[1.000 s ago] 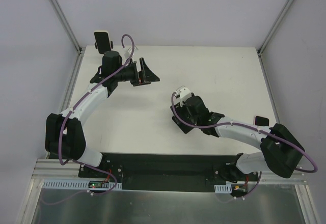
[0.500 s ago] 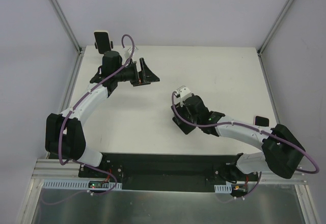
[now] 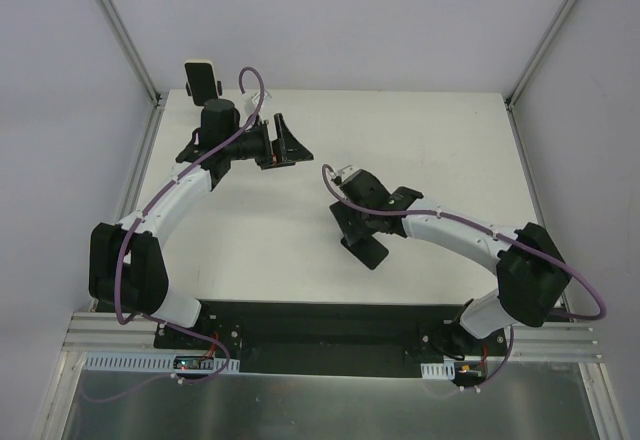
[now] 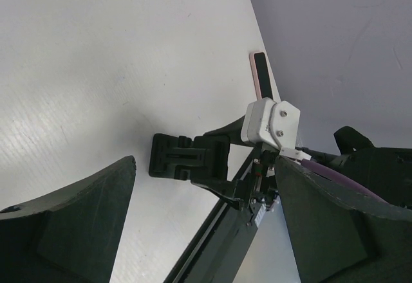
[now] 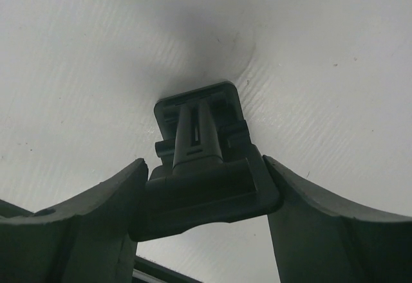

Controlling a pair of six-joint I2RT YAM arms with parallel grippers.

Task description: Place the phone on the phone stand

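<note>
The black phone stand [image 5: 193,141] stands on the white table, also seen in the top view [image 3: 366,247] and the left wrist view [image 4: 175,157]. My right gripper [image 5: 205,162] is shut on its upper plate, one finger pressed against each side; in the top view this gripper [image 3: 358,222] is at mid-table. The phone [image 4: 260,76], pink-edged with a black screen, lies far off by the table's edge behind the right arm; in the top view the right arm hides it. My left gripper [image 3: 290,143] is open and empty over the table, and its jaws stand wide apart.
A white-rimmed black device [image 3: 203,80] stands at the table's far left corner beside the left wrist. Grey walls and metal posts close the table on three sides. The right arm's forearm [image 3: 455,232] stretches across the right half.
The right arm has swung: its elbow moved left and its wrist turned and shifted up-left over the stand, which has turned a little. The left arm has not moved.
</note>
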